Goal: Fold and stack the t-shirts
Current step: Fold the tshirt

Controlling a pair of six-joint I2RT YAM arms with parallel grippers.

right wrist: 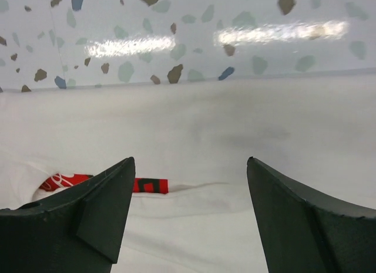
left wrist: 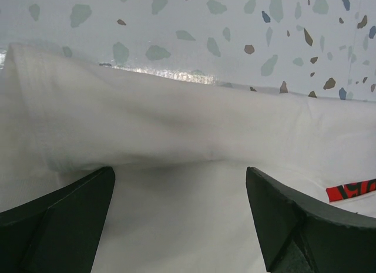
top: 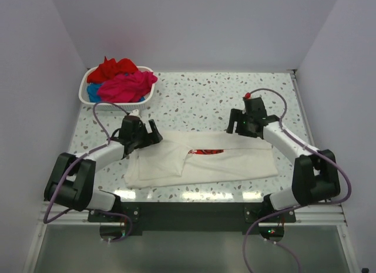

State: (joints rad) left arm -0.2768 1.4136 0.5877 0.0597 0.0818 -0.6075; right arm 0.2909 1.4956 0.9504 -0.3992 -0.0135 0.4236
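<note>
1. The left gripper point(left wrist: 179, 174) had its jaws released and spread wide. Nothing was caught between them, and only the cloth of the white t-shirt point(top: 235, 162) showed through the gap.
2. The right gripper point(right wrist: 191, 164) likewise had its jaws released and wide apart, grasping nothing, with the same shirt's cloth lying below the gap.
3. Whether the fingertips of either gripper touched the shirt could not be told from the wrist views.
4. In the top view, the left gripper stood over the shirt's far left corner, where the cloth was doubled over itself into a thicker, rumpled layer.
5. The right gripper stood at the shirt's far edge, toward its right end, and pointed in toward the shirt's middle.
6. The white t-shirt itself lay flat on the speckled table point(top: 194, 103) as a long folded band, stretched from one gripper to the other.
7. A sliver of the shirt's red print point(top: 205, 151) peeked from a fold near the shirt's middle. It showed to the right of the left gripper's fingers and to the left of the right gripper's.
8. The white slatted basket point(top: 111, 106) sat well apart from the shirt, beyond its far left corner.
9. Piled in that basket were a red t-shirt point(top: 114, 67), a magenta-pink t-shirt point(top: 129, 86) and a blue t-shirt point(top: 93, 92), all crumpled and unfolded.
</note>
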